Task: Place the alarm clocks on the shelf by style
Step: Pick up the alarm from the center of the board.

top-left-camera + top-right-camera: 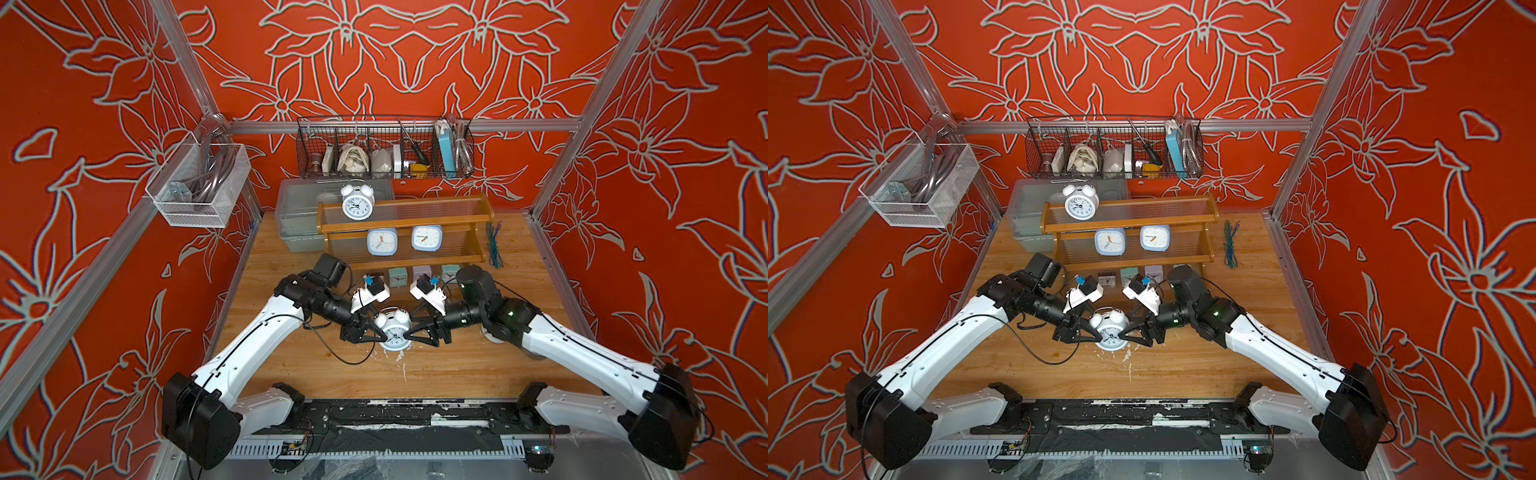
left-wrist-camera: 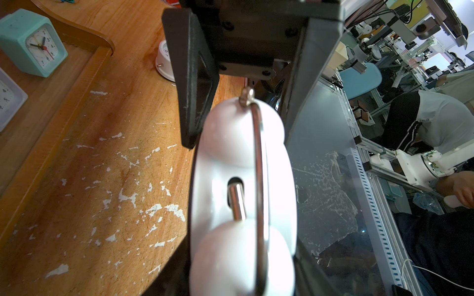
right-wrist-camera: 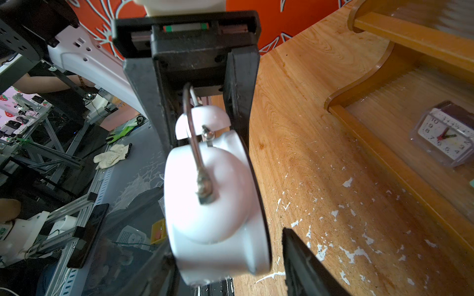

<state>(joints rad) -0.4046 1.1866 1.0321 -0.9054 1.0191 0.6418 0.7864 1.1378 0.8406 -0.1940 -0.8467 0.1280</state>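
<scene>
A white twin-bell alarm clock point(image 1: 392, 330) point(image 1: 1109, 332) is held upright over the middle of the table. My left gripper point(image 1: 380, 334) point(image 2: 241, 271) is shut on it point(image 2: 241, 179) from the left. My right gripper point(image 1: 409, 334) point(image 3: 230, 269) straddles the same clock point(image 3: 213, 200) from the right, open, with a gap beside one finger point(image 3: 307, 264). The wooden shelf point(image 1: 405, 226) carries another twin-bell clock point(image 1: 357, 202) on top and two pale-blue clocks point(image 1: 382, 242) point(image 1: 427, 238) in the middle. Tiny square clocks point(image 1: 397, 276) point(image 2: 36, 43) point(image 3: 446, 134) sit on its lowest tier.
A white round clock point(image 2: 164, 61) lies on the table by the right arm. A clear bin point(image 1: 299, 208) stands behind the shelf. A black wire basket point(image 1: 384, 147) hangs on the back wall and a mesh basket point(image 1: 199, 183) on the left wall. Green ties point(image 1: 494, 245) lie right of the shelf.
</scene>
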